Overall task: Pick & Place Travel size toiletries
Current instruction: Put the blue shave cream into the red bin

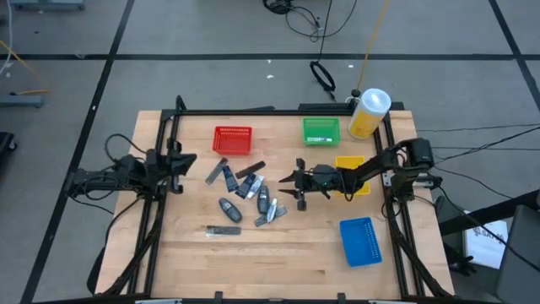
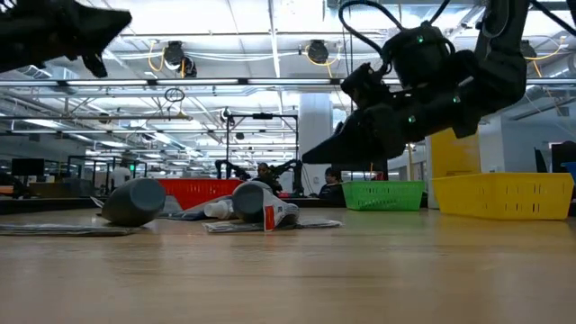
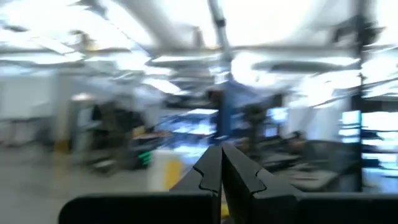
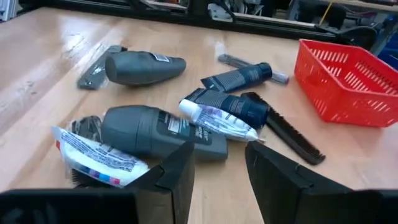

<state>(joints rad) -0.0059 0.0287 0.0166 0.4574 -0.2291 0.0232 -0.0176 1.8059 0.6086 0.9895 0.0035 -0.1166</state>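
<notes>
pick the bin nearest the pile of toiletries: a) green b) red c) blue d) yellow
b: in the high view the red bin sits just beyond the toiletries, while the green bin, yellow bin and blue bin lie farther off on the right arm's side; the open right gripper is beside the pile.

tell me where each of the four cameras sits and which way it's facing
High view: above the table, looking straight down; both arms show, left gripper moving at the table's left edge, right gripper beside the toiletries.
Low view: at tabletop height, looking level across to the room; right gripper hangs above the wood.
Left wrist view: faces the room, own shut fingers at bottom.
Right wrist view: faces the toiletries past its open fingers.
Shared: red bin in high, low and right wrist views.
</notes>
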